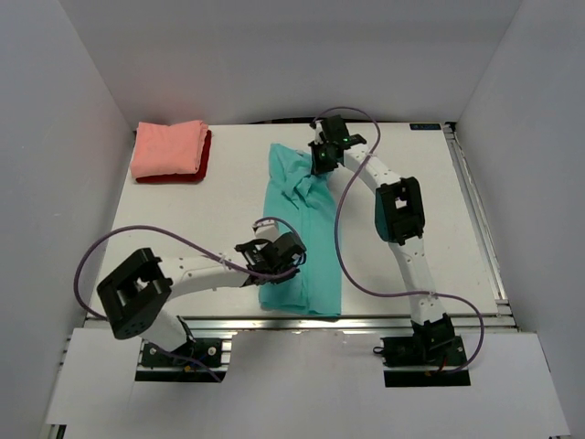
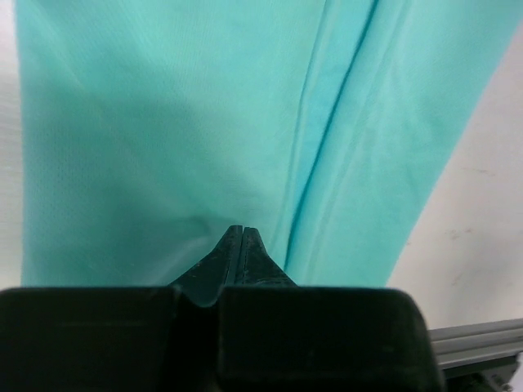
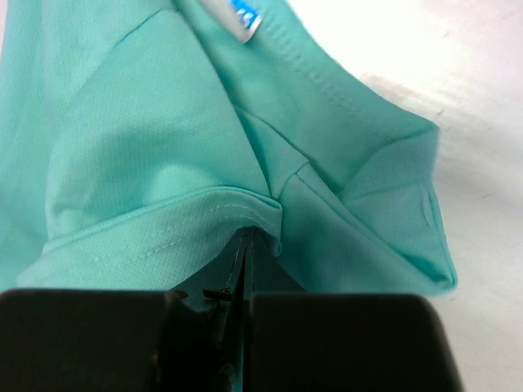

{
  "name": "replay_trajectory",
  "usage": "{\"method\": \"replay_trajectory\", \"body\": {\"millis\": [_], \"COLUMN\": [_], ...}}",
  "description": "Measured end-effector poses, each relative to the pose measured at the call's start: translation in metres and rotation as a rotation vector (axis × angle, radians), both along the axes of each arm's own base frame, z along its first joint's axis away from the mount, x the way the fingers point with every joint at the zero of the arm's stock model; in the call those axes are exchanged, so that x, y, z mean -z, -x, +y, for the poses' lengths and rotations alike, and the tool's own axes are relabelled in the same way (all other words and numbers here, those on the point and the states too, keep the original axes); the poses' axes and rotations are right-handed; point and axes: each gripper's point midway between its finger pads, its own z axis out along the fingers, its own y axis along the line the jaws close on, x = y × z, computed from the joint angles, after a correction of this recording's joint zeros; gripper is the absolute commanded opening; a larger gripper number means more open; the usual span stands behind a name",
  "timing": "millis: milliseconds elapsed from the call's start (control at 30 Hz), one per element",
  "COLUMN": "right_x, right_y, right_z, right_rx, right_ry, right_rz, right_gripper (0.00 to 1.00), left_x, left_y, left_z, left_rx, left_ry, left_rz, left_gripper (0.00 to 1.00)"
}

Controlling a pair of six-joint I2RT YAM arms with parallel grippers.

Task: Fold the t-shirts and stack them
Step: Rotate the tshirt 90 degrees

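The white desk (image 1: 210,219) carries a teal t-shirt (image 1: 306,265) at centre and a folded dark red t-shirt (image 1: 174,179) at upper left.

Was boxed in by plain white walls (image 1: 292,55) on three sides. Had a white counter (image 1: 183,206), evenly lit, edged with metal rails (image 1: 384,320).
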Motion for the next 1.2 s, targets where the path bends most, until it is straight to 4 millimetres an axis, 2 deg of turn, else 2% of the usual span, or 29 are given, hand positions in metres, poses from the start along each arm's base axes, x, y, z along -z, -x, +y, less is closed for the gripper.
{"method": "replay_trajectory", "body": {"millis": [100, 133, 200, 300, 333, 400, 433, 500, 533, 567, 600, 667, 733, 800, 833, 900, 967, 1067, 1133, 1200], "right_x": [-0.003, -0.005, -0.01, -0.032, -0.045, -0.08, -0.101, -0.152, -0.181, -0.207, -0.242, -0.288, -0.319, -0.332, -0.327, -0.302, -0.256, -0.181, -0.143, -0.118], "right_y": [-0.012, -0.017, -0.028, -0.043, -0.048, -0.054, -0.056, -0.054, -0.05, -0.043, -0.034, -0.011, 0.019, 0.048, 0.062, 0.087, 0.115, 0.16, 0.194, 0.225], "right_z": [-0.004, -0.005, -0.01, -0.017, -0.02, -0.024, -0.026, -0.032, -0.036, -0.04, -0.045, -0.057, -0.071, -0.084, -0.09, -0.1, -0.109, -0.121, -0.127, -0.128], "right_rx": [0.014, 0.02, 0.041, 0.068, 0.075, 0.088, 0.097, 0.116, 0.126, 0.137, 0.148, 0.175, 0.198, 0.218, 0.223, 0.23, 0.23, 0.22, 0.213, 0.199], "right_ry": [0.029, 0.038, 0.064, 0.093, 0.1, 0.102, 0.096, 0.077, 0.065, 0.052, 0.029, -0.006, -0.029, -0.048, -0.044, -0.03, 0.002, 0.046, 0.045, 0.023], "right_rz": [-0.059, -0.083, -0.137, -0.229, -0.262, -0.34, -0.381, -0.466, -0.514, -0.55, -0.601, -0.662, -0.686, -0.686, -0.663, -0.597, -0.483, -0.296, -0.187, -0.103], "right_gripper": [0.02, 0.1, 0.17, 0.3, 0.41, 0.53, 0.65, 0.7, 0.73, 0.73, 0.73, 0.73, 0.72, 0.72, 0.72, 0.69, 0.68, 0.55, 0.48, 0.42], "left_x": [-0.019, -0.024, -0.032, -0.05, -0.059, -0.076, -0.085, -0.102, -0.112, -0.12, -0.13, -0.145, -0.159, -0.169, -0.17, -0.168, -0.162, -0.147, -0.134, -0.12], "left_y": [-0.006, -0.008, -0.011, -0.02, -0.024, -0.031, -0.034, -0.038, -0.04, -0.042, -0.046, -0.054, -0.068, -0.086, -0.093, -0.104, -0.116, -0.135, -0.154, -0.177], "left_z": [0.006, 0.008, 0.01, 0.009, 0.008, 0.006, 0.006, 0.01, 0.014, 0.017, 0.02, 0.025, 0.031, 0.039, 0.043, 0.056, 0.069, 0.082, 0.085, 0.081], "left_rx": [-0.028, -0.035, -0.041, -0.044, -0.046, -0.05, -0.057, -0.066, -0.074, -0.078, -0.083, -0.087, -0.097, -0.113, -0.12, -0.127, -0.128, -0.111, -0.084, -0.046], "left_ry": [0.014, 0.015, 0.009, -0.009, -0.012, -0.006, -0.003, 0.001, -0.001, -0.004, -0.011, -0.024, -0.046, -0.076, -0.09, -0.121, -0.159, -0.201, -0.215, -0.222], "left_rz": [-0.05, -0.065, -0.087, -0.131, -0.149, -0.19, -0.21, -0.251, -0.273, -0.294, -0.319, -0.35, -0.374, -0.397, -0.404, -0.404, -0.389, -0.36, -0.333, -0.304], "left_gripper": [0.0, 0.0, 0.0, 0.03, 0.05, 0.06, 0.08, 0.11, 0.18, 0.19, 0.2, 0.19, 0.18, 0.22, 0.23, 0.23, 0.23, 0.24, 0.21, 0.17]}}
